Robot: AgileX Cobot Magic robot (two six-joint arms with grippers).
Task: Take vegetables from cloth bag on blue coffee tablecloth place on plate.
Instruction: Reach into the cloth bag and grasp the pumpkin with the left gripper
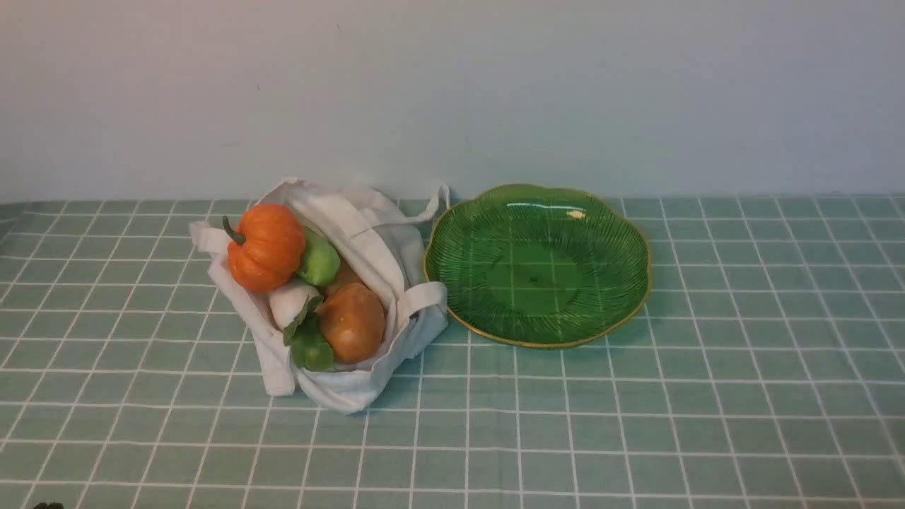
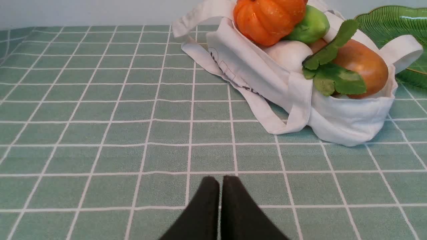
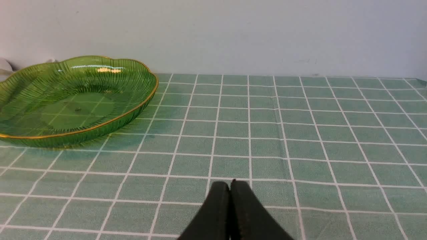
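Vegetables in the bag (image 1: 375,240), just left of the plate (image 1: 459,233).
The wrist views show the left gripper (image 2: 220,180) and right gripper (image 3: 230,183), fingers pressed together, holding nothing. The front view shows the pumpkin (image 1: 265,247), green vegetable (image 1: 318,260), radish (image 1: 290,298) and potato (image 1: 351,322) together in the bag. A checked tablecloth (image 1: 636,424) covers the table, with a plain pale wall (image 1: 452,92) behind.

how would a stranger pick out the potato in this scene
Find the round green ribbed glass plate on the checked cloth; to its left lies a soft off-white fabric bag. Inside, nearest the plate, sits the smooth oval potato, brown where its neighbours are orange, green and white.
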